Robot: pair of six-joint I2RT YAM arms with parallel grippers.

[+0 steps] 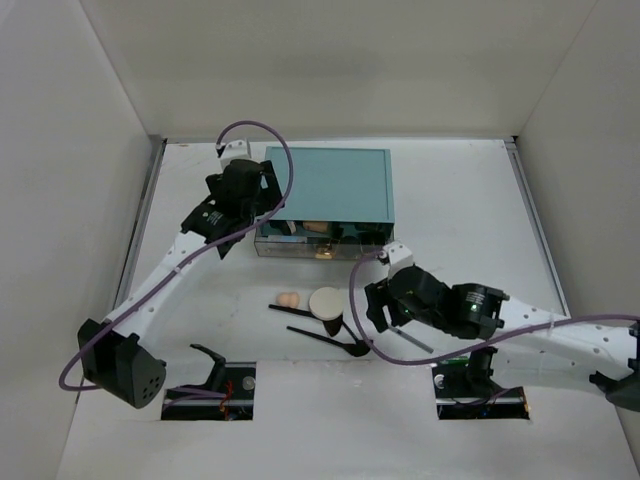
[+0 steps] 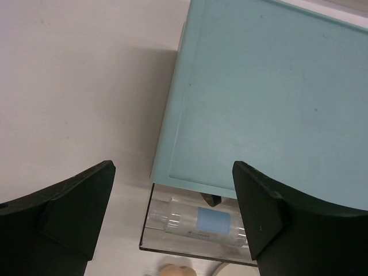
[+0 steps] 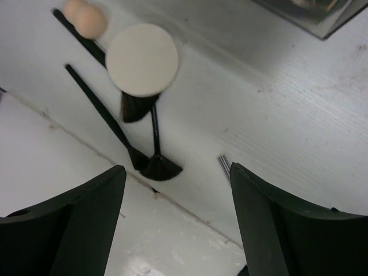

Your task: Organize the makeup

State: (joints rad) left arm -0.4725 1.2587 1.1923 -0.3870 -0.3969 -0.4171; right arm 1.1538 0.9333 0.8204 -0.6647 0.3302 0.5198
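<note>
Left gripper (image 2: 172, 167) and right gripper (image 3: 176, 168) wide open, empty; clear bottle (image 2: 195, 221) flat, lengthwise along drawer (image 2: 190, 253) front.

The right gripper (image 3: 175, 172) hangs above the white bench (image 3: 259, 115), its two black fingers (image 3: 80, 224) spread with nothing between them. A round cream puff (image 3: 142, 59) lies over one black brush (image 3: 135, 108), with a peach sponge (image 3: 86, 18) just beside it. A fan brush (image 3: 160, 167) and a thin brush (image 3: 98, 103) touch at their ends.
</note>
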